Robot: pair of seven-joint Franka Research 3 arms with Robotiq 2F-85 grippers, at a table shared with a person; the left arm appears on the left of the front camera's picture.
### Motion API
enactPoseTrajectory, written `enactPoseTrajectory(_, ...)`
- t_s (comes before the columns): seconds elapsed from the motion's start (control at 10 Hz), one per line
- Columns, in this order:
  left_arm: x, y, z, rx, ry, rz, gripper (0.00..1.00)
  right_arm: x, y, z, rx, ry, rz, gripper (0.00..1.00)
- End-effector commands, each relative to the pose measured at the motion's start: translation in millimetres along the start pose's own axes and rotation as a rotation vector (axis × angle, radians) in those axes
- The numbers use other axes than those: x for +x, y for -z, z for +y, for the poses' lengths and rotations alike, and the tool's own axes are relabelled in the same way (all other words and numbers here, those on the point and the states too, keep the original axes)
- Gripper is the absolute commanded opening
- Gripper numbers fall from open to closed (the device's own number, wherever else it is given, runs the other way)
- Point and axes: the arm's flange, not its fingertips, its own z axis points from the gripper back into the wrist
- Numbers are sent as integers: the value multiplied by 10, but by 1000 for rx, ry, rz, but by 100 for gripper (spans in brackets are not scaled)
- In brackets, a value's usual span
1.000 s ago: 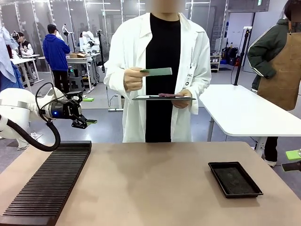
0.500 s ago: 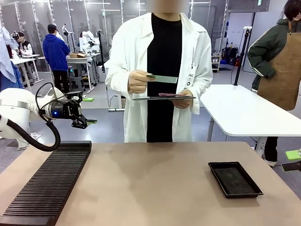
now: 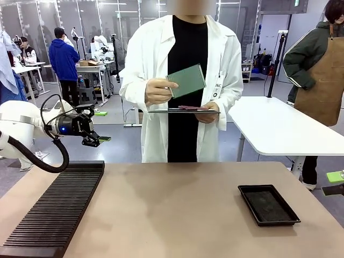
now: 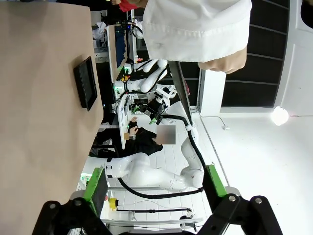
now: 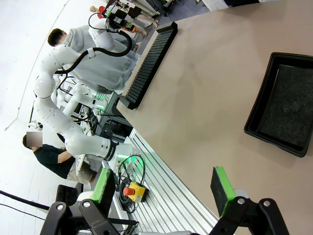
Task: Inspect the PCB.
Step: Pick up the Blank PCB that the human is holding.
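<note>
Person's hand held thin green rectangular PCB tilted up: inspection seemingly under way, unfinished; left pincer and right pincer stood apart, empty.

Front view's right edge crops the right gripper. PCB left edge hidden under person's hand. The reddish item on tablet too small to tell. The rack at desk's left edge cropped at bottom.

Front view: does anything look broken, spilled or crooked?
Nothing stands out. The black tray and the ribbed rack lie flat on the table. The person's hand holds the PCB tilted up, seemingly on purpose.
</note>
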Motion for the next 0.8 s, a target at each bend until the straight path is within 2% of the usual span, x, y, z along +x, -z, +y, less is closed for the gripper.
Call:
enactPoseTrajectory(0.0, -37, -133, -51, 25, 26, 42, 100, 13, -9, -2, 12, -21, -13, 100)
enactPoseTrajectory(0.2, -428, -484, -268, 80, 50, 23, 100, 13, -9, -2, 12, -21, -13, 100)
enactPoseTrajectory(0.4, -1040, -907, -441, 43, 75, -8, 100, 13, -9, -2, 12, -21, -13, 100)
enactPoseTrajectory(0.5, -1439, -1186, -452, 26, 97, -38, 100, 13, -9, -2, 12, -21, -13, 100)
enactPoseTrajectory(0.7, -2057, -1577, -365, 78, 143, -120, 100, 13, -9, -2, 12, -21, -13, 100)
